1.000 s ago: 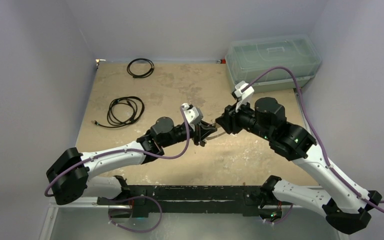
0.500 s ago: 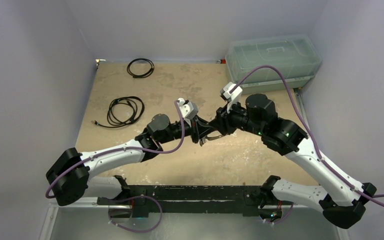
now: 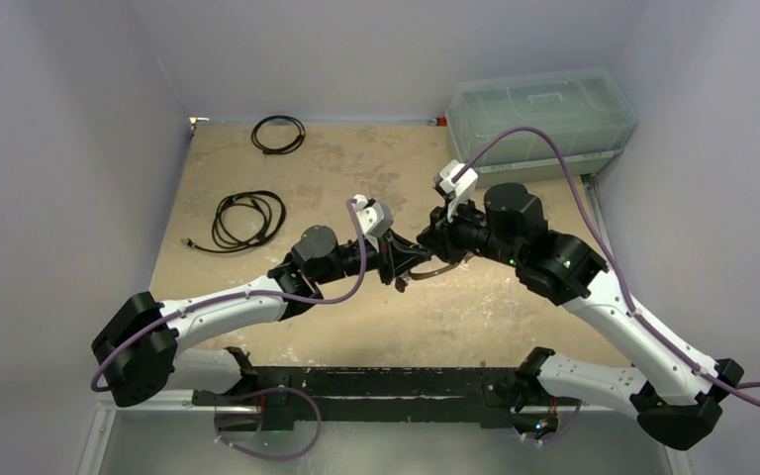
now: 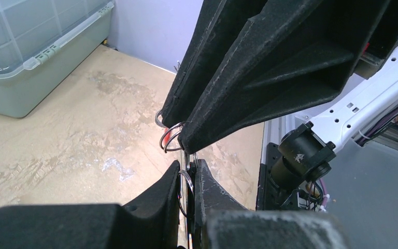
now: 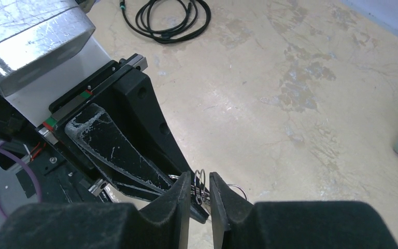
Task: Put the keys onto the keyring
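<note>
Keyring (image 4: 169, 139): silver wire loops, held off the table (image 3: 356, 168), well left of the lidded plastic box (image 3: 539, 114) and nearer than it. Left gripper (image 4: 186, 174) is clamped tight on one loop. Right gripper (image 5: 199, 189) is seen nearly closed around the loops; actual contact cannot be told. Both arms are stretched inward, wrists level, fingertips set tip to tip.

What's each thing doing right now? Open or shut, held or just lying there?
left gripper, shut on the keyring.
right gripper, nearly closed around the keyring.
keyring, held in the left gripper, above the table.
keys, too hidden to tell.
plastic box, lid shut.
cable loop, coiled, lying on the table.
cord bundle, coiled, lying on the table.
</note>
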`<action>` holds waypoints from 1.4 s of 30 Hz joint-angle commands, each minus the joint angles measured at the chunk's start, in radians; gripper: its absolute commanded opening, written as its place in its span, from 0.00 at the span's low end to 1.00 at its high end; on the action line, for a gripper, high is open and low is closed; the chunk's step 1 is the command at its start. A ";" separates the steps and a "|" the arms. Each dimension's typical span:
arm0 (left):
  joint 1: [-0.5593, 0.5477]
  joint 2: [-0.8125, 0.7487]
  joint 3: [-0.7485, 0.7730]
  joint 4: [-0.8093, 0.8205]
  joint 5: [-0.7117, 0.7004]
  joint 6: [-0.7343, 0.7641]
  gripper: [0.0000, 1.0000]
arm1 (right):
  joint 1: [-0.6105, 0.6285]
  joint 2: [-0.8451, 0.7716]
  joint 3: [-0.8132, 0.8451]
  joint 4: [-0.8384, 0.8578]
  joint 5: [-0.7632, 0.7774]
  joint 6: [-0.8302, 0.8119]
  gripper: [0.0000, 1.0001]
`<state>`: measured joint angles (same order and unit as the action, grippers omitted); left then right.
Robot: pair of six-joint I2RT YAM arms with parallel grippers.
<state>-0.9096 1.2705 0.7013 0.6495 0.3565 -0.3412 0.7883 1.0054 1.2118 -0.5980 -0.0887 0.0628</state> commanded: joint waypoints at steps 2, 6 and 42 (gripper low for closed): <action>0.006 -0.015 0.057 0.089 0.011 -0.017 0.00 | 0.014 0.006 0.052 -0.013 0.010 -0.022 0.14; 0.007 -0.020 0.058 0.087 0.008 -0.016 0.00 | 0.023 0.011 0.052 -0.025 -0.013 -0.022 0.00; 0.000 -0.011 0.070 -0.072 -0.034 0.351 0.00 | 0.037 0.169 0.202 -0.181 0.106 0.107 0.00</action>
<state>-0.9104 1.2831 0.7628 0.4606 0.3103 0.0425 0.8181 1.1740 1.3762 -0.8120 0.0105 0.1463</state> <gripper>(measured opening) 0.065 0.008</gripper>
